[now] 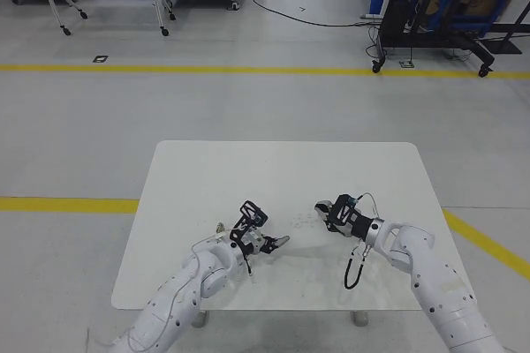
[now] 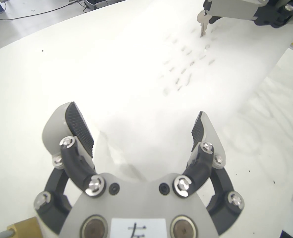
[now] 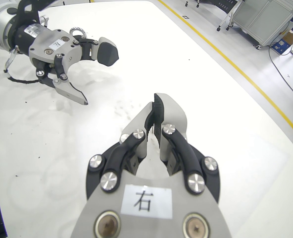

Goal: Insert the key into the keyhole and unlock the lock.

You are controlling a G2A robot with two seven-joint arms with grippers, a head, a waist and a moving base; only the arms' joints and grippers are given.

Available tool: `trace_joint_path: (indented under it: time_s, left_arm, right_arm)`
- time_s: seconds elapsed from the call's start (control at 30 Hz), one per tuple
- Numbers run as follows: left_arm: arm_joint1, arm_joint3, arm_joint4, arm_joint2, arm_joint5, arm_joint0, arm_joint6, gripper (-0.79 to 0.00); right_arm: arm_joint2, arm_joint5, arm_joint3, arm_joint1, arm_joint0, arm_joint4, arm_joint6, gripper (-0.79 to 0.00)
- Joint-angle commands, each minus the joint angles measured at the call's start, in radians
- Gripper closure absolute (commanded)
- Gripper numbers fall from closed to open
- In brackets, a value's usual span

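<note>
My right gripper (image 2: 205,13) is shut on the head of a small silver key (image 2: 202,25). The key hangs blade down, its tip well above the white table (image 1: 247,168). In the right wrist view my right gripper (image 3: 155,102) has its pads pressed together and the key is hidden. My left gripper (image 2: 136,110) is open and holds nothing, low over the table a short way from the key. The brass padlock (image 2: 20,226) lies beside the left wrist, behind the open fingers. Its steel shackle (image 3: 77,29) peeks over my left gripper (image 3: 96,79).
Small scuff marks (image 2: 186,68) dot the table between the two grippers. The table's front edge (image 1: 247,307) runs close under both arms. Yellow floor tape (image 1: 62,204) and wheeled racks (image 1: 433,35) lie beyond the table.
</note>
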Motion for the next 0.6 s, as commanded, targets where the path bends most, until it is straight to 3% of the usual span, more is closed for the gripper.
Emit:
trace_joint_path:
  time_s: [0.0,0.57]
  left_arm:
    - [-0.006,0.012,0.03,0.022,0.008,-0.008,0.018,-0.785]
    - [-0.021,0.052,0.149,0.06,0.036,-0.023,0.038,-0.785]
  right_arm:
    - [0.0,0.0,0.0,0.0,0.0,0.0,0.0,0.0]
    - [0.0,0.0,0.0,0.0,0.0,0.0,0.0,0.0]
